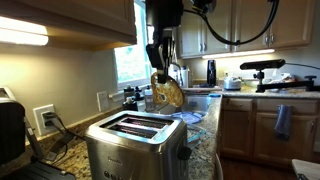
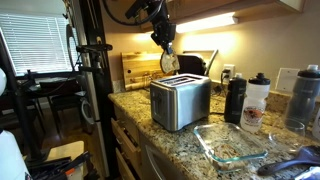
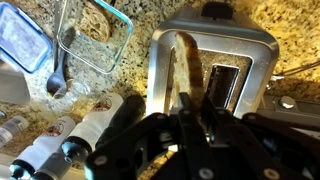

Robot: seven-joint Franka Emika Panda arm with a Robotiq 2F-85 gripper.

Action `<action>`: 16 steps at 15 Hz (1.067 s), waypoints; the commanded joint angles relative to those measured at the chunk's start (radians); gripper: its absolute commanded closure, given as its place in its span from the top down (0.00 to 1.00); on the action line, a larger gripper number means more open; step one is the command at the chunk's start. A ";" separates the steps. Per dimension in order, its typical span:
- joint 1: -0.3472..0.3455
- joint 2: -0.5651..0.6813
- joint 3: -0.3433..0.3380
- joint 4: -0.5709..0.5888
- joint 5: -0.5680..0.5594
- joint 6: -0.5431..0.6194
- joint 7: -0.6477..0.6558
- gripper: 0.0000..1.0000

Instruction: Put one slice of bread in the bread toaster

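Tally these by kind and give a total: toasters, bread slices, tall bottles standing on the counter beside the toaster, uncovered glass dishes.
bread toaster: 1
slices of bread: 2
tall bottles: 4
uncovered glass dish: 1
Total: 8

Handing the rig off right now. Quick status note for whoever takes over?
Gripper: shut on the slice of bread, gripped by its upper edge.
The bread hangs just above the bread toaster, not yet inside; the wrist view shows it roughly over one slot.
Done: bread picked up and brought over the toaster.
Left: align, lower into the slot, release, retreat.
Note the glass dish and black bottle beside the toaster.
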 commanded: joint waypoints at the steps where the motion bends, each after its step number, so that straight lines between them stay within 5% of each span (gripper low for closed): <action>1: 0.008 0.015 0.005 0.017 -0.012 0.015 0.010 0.07; 16: 0.008 0.075 0.020 0.033 -0.023 0.075 0.039 0.07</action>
